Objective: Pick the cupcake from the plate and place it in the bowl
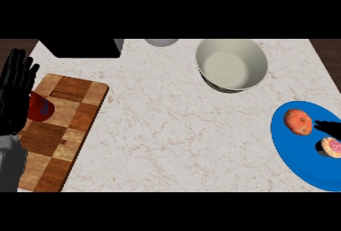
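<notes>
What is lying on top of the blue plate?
An orange round food and the cupcake lie on the blue plate. The right hand covers part of the cupcake.

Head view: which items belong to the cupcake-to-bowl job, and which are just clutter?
Job: cupcake, blue plate, bowl, right robot hand.
Lying about: cutting board, red object, orange round item, left robot hand, resting.

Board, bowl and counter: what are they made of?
The board looks like wood: light and dark brown squares with grain, matte finish. The bowl looks like ceramic, maybe plastic: plain cream, smooth, with soft shading inside. The counter looks like stone, perhaps marble: pale with thin brown veins.
</notes>
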`<state>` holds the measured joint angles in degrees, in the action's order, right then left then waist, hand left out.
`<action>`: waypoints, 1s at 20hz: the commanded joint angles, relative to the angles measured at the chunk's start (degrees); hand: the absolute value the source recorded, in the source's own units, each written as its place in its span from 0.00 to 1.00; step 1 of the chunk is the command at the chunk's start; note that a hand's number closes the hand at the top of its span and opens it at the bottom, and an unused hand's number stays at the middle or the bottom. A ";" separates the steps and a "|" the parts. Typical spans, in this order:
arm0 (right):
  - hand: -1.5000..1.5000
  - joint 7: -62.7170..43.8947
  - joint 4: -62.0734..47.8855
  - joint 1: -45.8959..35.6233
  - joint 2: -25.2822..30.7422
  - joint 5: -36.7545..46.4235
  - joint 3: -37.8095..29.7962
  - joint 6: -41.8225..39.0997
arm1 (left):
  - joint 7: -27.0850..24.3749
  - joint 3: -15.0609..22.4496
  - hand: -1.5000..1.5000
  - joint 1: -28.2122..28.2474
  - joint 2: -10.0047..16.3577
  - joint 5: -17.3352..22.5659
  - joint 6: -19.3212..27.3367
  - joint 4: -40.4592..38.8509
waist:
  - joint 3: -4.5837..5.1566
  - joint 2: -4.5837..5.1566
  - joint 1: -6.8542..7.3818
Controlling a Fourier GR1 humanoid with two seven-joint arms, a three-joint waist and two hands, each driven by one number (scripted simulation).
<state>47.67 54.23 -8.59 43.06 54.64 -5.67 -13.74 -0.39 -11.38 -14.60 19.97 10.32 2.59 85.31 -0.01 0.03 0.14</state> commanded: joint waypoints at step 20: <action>1.00 1.29 -27.35 -16.92 4.82 4.59 -7.27 9.09 | -0.18 0.12 0.50 -1.45 -2.89 -2.09 -0.89 -0.17 | -0.14 0.74 1.47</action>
<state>52.99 33.74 -20.45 42.85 58.44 -10.42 -2.35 0.34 -12.16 -14.95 18.15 8.75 1.49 86.32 0.02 0.24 0.76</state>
